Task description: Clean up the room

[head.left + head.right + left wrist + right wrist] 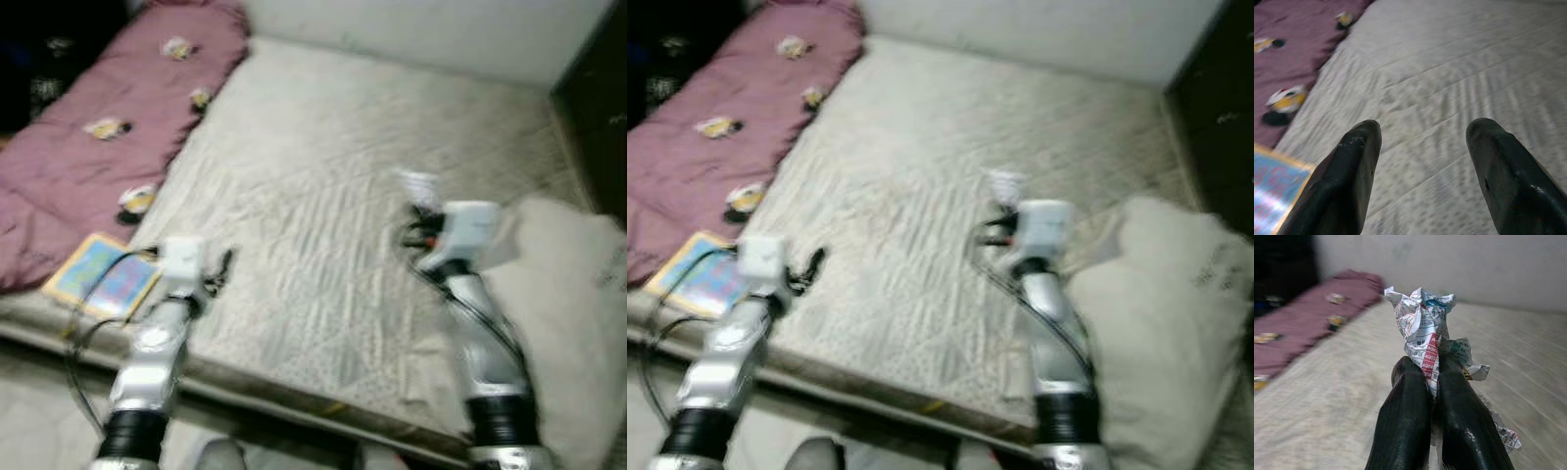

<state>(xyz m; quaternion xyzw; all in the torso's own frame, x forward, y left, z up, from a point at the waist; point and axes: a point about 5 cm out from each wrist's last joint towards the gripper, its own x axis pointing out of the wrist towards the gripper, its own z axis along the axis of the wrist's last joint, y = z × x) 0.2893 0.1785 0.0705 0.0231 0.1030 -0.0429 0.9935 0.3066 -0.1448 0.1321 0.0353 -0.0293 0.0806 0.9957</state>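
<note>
Carrying crumpled printed paper pinched between right gripper fingers, above the bed at 3 o'clock; left gripper fingers spread, empty; next move, judged: finding a bin for disposal

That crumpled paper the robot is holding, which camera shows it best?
The right wrist view: the crumpled paper sits close up, pinched between the right gripper fingers, with its red and white print visible. The two eye views show it as a small blurred white scrap at that arm's tip, above the bed.
</note>
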